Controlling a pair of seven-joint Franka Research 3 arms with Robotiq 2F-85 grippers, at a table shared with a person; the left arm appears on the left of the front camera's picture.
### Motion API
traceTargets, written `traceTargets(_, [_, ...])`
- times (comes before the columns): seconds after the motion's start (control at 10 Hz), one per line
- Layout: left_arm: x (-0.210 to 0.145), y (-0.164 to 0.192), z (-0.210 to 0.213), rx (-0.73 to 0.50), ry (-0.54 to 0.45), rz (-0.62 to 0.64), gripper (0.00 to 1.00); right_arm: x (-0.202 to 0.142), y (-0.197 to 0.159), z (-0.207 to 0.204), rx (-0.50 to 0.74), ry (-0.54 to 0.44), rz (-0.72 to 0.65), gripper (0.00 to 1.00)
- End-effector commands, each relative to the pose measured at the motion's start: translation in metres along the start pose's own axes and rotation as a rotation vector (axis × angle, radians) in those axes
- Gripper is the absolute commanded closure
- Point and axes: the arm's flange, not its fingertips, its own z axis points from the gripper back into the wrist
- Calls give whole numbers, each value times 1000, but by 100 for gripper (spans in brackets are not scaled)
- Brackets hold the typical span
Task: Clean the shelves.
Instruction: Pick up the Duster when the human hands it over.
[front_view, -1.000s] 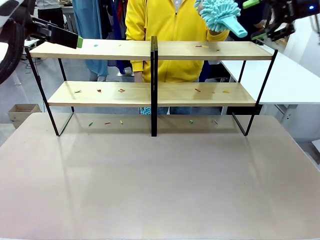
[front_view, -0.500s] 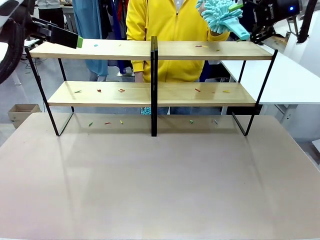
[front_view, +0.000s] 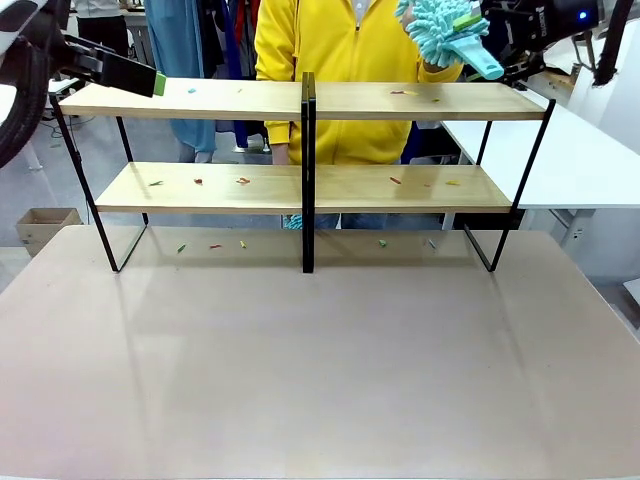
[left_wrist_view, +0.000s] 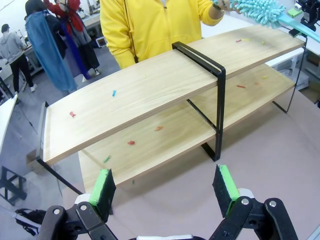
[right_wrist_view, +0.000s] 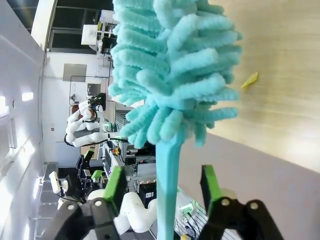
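Shelves: we see the wide two-tier rack of light wooden boards on a thin black frame (front_view: 400, 100) standing at the far side of the brown surface (front_view: 320, 380). Small coloured scraps (left_wrist_view: 131, 142) lie on both boards.
Left end effector (left_wrist_view: 164, 186): green pads spread wide, holding nothing, near the rack's left end.
Right end effector (right_wrist_view: 161, 181): fingers apart on either side of the fluffy teal duster (right_wrist_view: 175, 75) handle; we cannot make out contact.
Person's hand (left_wrist_view: 222, 6): grips the duster above the top board's right end, partly cut off at the picture's edge.

The right gripper (right_wrist_view: 162, 180) has moved in, fingers (right_wrist_view: 116, 182) astride the duster's handle (front_view: 478, 56).
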Motion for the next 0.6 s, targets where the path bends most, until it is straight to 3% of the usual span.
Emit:
traceTargets(0.0, [0, 0, 1, 5, -1, 0, 0, 2, 1, 1, 2, 9, 12, 100])
traceTargets(0.1, [0, 0, 1, 5, -1, 0, 0, 1, 0, 1, -5, 23, 15, 100])
traceTargets(0.2, [0, 0, 1, 5, -1, 0, 0, 0, 0, 2, -13, 32, 22, 83])
traceTargets(0.4, [0, 0, 1, 5, -1, 0, 0, 0, -1, 2, -15, 35, 23, 100])
traceTargets(0.5, [0, 0, 1, 5, -1, 0, 0, 0, -1, 1, -17, 37, 22, 100])
